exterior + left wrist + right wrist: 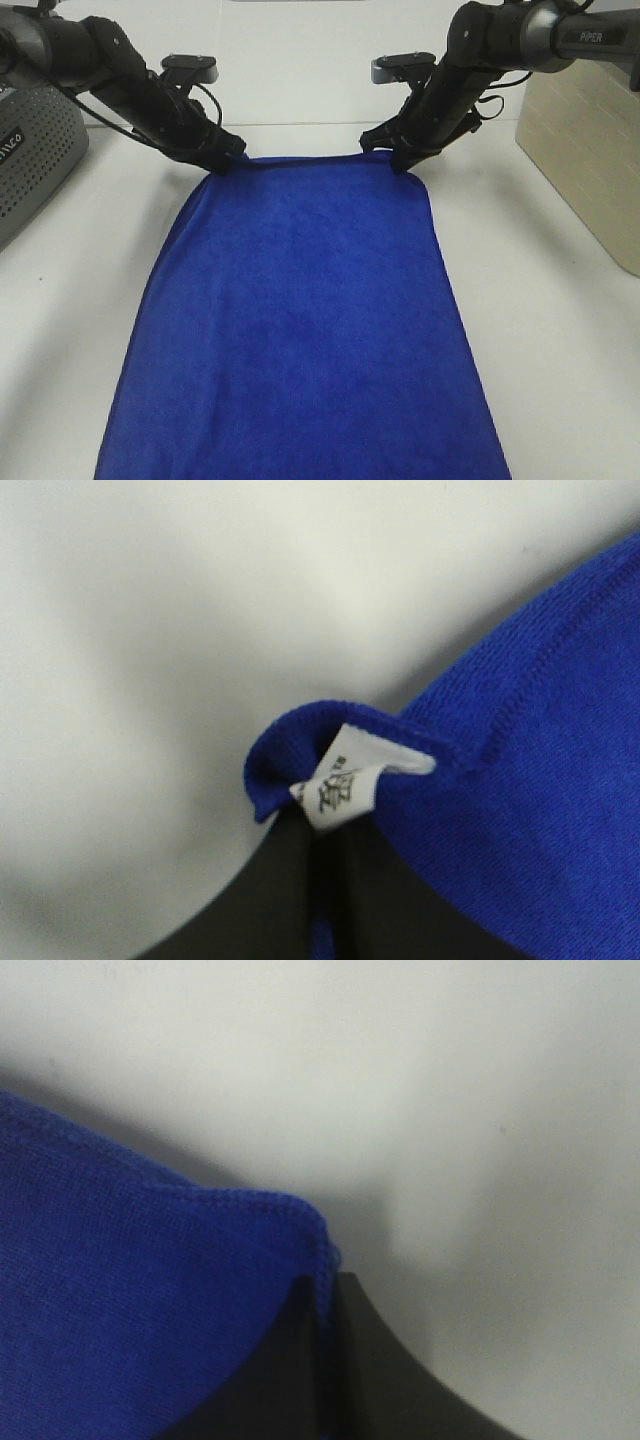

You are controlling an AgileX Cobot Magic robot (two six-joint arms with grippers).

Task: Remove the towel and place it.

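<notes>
Towel [300, 330] spread on table [560, 330]; grey basket [35, 150] left, beige box [585, 150] right.

Both your arms reach down and inward from the far side, elbows high, wrists angled steeply. Your left hand [228, 155] is clamped tight on the towel [300, 330] at its far corner, tag pinched right at the fingertips. Your right hand [395, 155] is closed on the opposite far corner, hem caught between its fingers.
</notes>
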